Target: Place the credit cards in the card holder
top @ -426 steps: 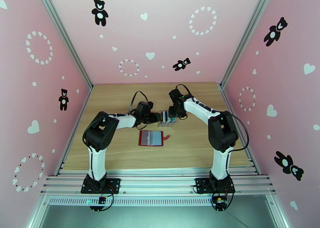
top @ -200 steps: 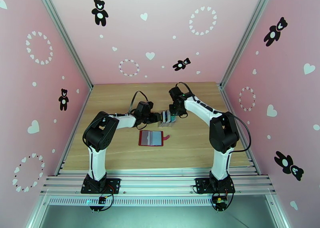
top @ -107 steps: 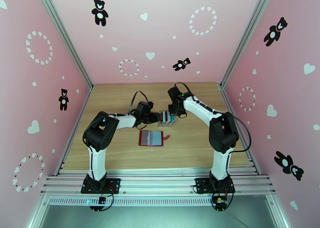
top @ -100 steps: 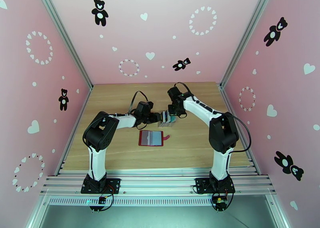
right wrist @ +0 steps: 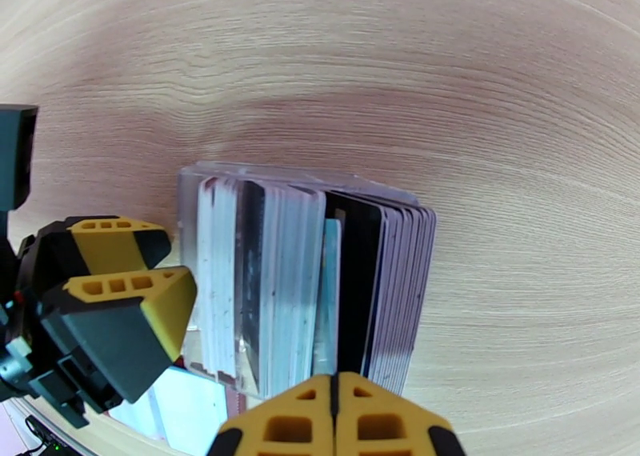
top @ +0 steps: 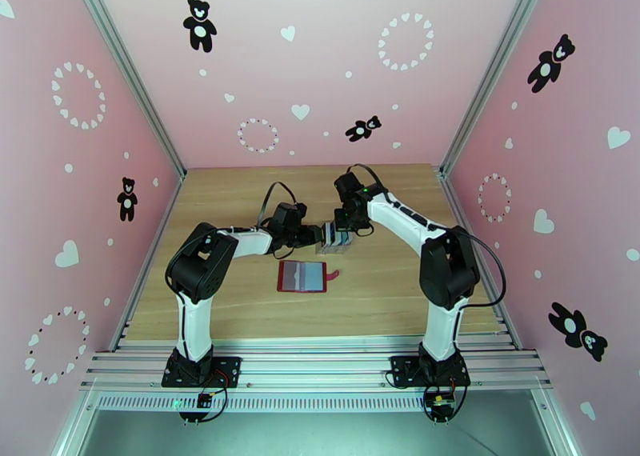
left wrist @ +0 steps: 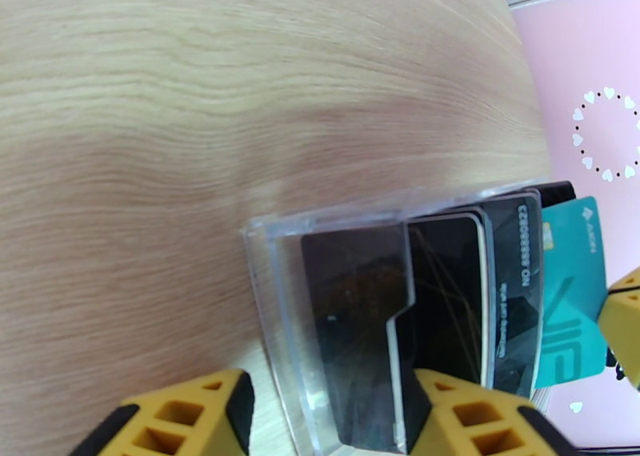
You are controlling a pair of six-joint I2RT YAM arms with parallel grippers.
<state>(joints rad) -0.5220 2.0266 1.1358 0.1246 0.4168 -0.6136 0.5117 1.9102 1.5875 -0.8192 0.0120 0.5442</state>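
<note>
1. Setting: pink walls (top: 320,66) with bear and heart decals enclose a pale wooden table (top: 400,306).
2. Nearest the arm bases, the dark-red card holder (top: 302,276) lies open and flat. No card can be seen in its grey pockets.
3. At its 1 o'clock stands the clear plastic rack (left wrist: 276,290), holding the credit cards (right wrist: 280,274) upright on edge.
4. The left gripper (left wrist: 328,402), at the rack's 9 o'clock, has its fingers half spread around the rack's end, apparently bracing it.
5. The right gripper (right wrist: 336,406), at the rack's 1 o'clock, has its fingertips pressed together, seemingly on the top edge of the teal credit card (left wrist: 572,290).
6. Risks: the pinch is shallow, so the thin card may slip out on lifting. The neighbouring black card may be dragged up with it. The rack may tip if the brace is loose.
7. Change: two seconds earlier the right gripper sat slightly further to 3 o'clock with its jaws apart. Holder and rack are unmoved.
</note>
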